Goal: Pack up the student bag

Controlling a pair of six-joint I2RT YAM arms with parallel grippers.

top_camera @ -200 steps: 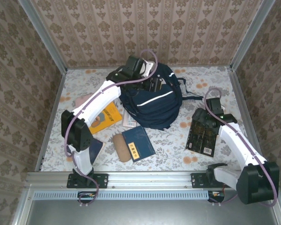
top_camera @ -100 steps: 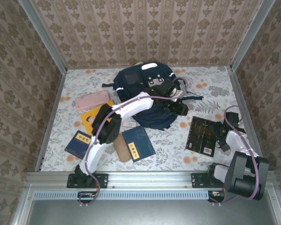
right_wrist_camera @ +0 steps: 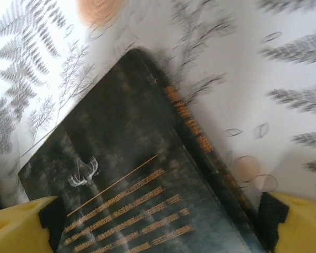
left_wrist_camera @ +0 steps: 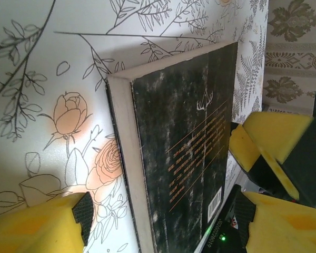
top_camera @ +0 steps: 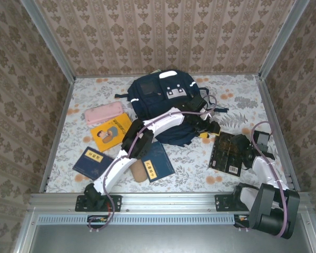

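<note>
Well, black bk [top_camera: 224, 155] outside student bag [top_camera: 152, 92]

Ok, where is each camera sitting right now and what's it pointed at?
Top external: above and behind, facing down on table, student bag, left arm, right arm.
Left wrist: over the black book, facing down; left gripper open.
Right wrist: over the same book, facing down; right gripper open.
Shared: the black book, in all three.

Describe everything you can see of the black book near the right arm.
The black book is thick, closed, lying flat on the floral tablecloth, right of the student bag and apart from it. Dark mottled cover, small white antler mark, orange lettering, a barcode, pale page edges. The right gripper hangs open above it; contact unclear.
</note>
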